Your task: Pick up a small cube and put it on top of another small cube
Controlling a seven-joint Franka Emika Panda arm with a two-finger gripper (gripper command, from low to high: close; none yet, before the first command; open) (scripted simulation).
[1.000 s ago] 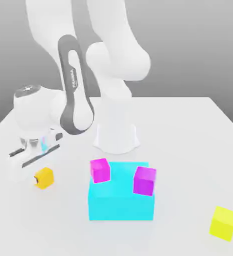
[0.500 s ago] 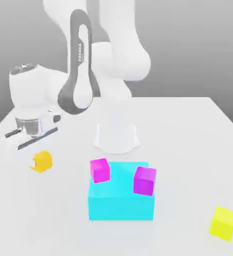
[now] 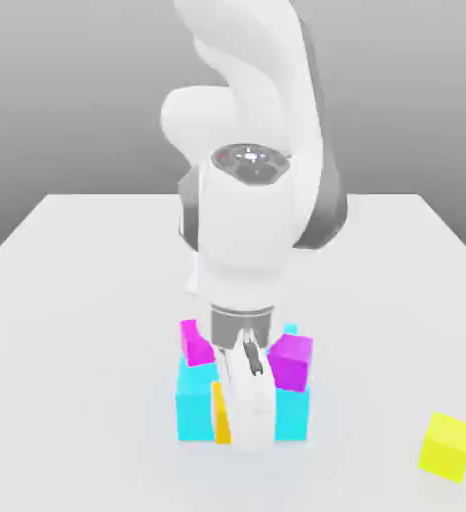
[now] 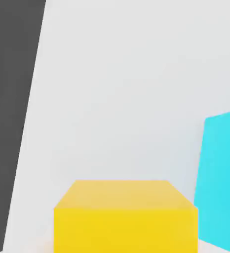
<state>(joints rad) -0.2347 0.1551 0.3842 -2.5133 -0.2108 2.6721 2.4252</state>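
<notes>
In front of the cyan block (image 3: 192, 405), the amber cube (image 3: 220, 412) is being carried, clamped in the closed gripper (image 3: 239, 420); pick done, stacking on a pink cube (image 3: 196, 341) pending.

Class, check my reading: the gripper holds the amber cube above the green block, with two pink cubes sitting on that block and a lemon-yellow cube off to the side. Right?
One slip: the block is cyan, not green, and the amber cube is in front of it, not above it, as the exterior view shows. The gripper, pink cubes and lemon-yellow cube are as stated.

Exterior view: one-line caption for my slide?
Gripper carries the amber cube before the cyan block bearing two magenta cubes.
</notes>
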